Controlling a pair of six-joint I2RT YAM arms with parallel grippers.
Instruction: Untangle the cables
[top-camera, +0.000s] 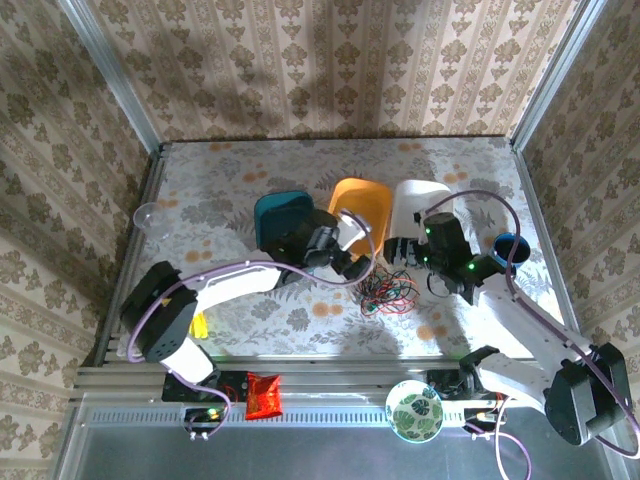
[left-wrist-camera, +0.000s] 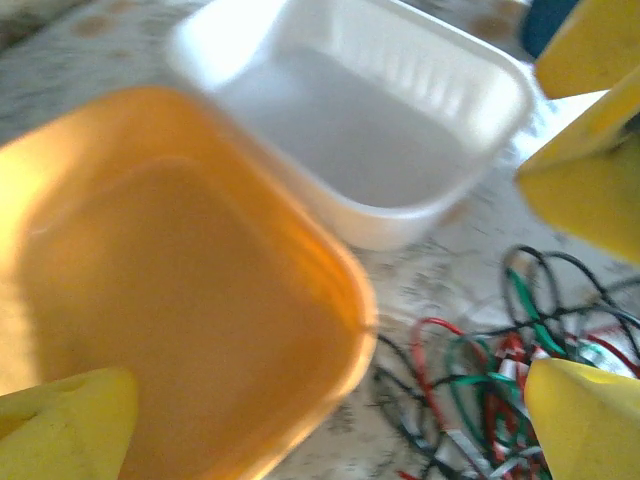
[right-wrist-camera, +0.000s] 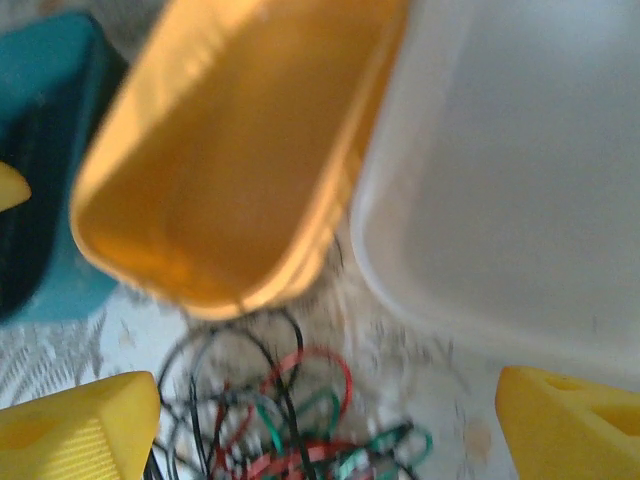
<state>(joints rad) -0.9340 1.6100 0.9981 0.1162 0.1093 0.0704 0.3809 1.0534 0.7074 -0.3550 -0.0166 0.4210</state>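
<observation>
Thin, loopy cables (top-camera: 390, 293) lay knotted beside a smooth orange tub (right-wrist-camera: 230, 130) and white tub (right-wrist-camera: 520, 170); my left gripper (left-wrist-camera: 320, 425) and right gripper (right-wrist-camera: 325, 420) gaped wide.

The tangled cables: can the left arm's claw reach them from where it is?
Probably yes. The left gripper is open right beside the cables, and nothing covers them; the orange bin sits beside the pile, not over it.

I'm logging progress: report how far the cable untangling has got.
Done: nothing visible; the red, black and green cables lie in one knotted heap, and the orange bin and white bin are empty. In hand: the left pincer and right pincer hover open by the heap. Left: all the separating.
</observation>
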